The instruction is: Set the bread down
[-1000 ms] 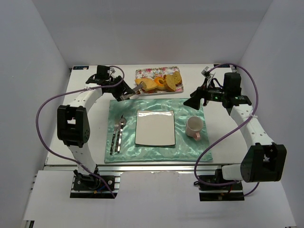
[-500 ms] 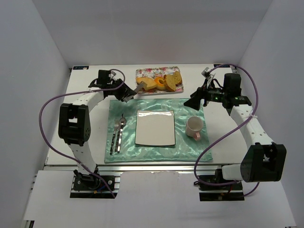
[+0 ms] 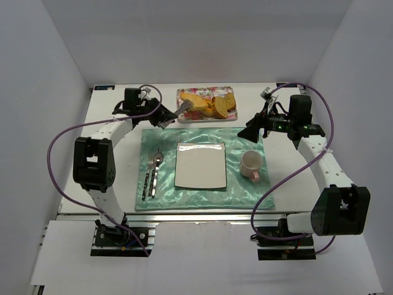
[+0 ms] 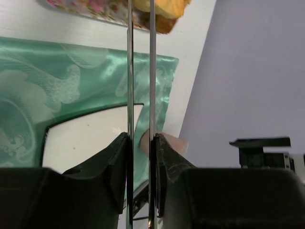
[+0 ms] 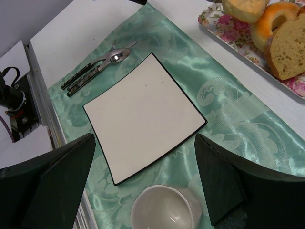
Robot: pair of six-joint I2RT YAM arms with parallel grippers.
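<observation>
The bread (image 3: 209, 102) lies on a floral tray (image 3: 228, 91) at the back: a yellow roll (image 5: 243, 6), an orange-centred bun (image 5: 275, 19) and a brown slice (image 5: 289, 46). My left gripper (image 3: 155, 115) is shut on metal tongs (image 3: 175, 111). In the left wrist view the gripper (image 4: 140, 137) holds the two blades (image 4: 129, 71) close together, and their tips reach the bread (image 4: 162, 6) at the tray's left end. I cannot tell whether they pinch a piece. My right gripper (image 3: 252, 131) is open and empty above the mat, to the right of the plate and behind the cup.
A white square plate (image 3: 200, 165) sits mid-way on a green satin mat (image 3: 245, 196). A fork and spoon (image 3: 151, 175) lie left of the plate. A pink cup (image 3: 251, 165) stands to its right, in front of my right gripper.
My left gripper has swung the tongs back and right, toward the tray's left end. The roll has shifted back and to the right. The right arm has not moved.
</observation>
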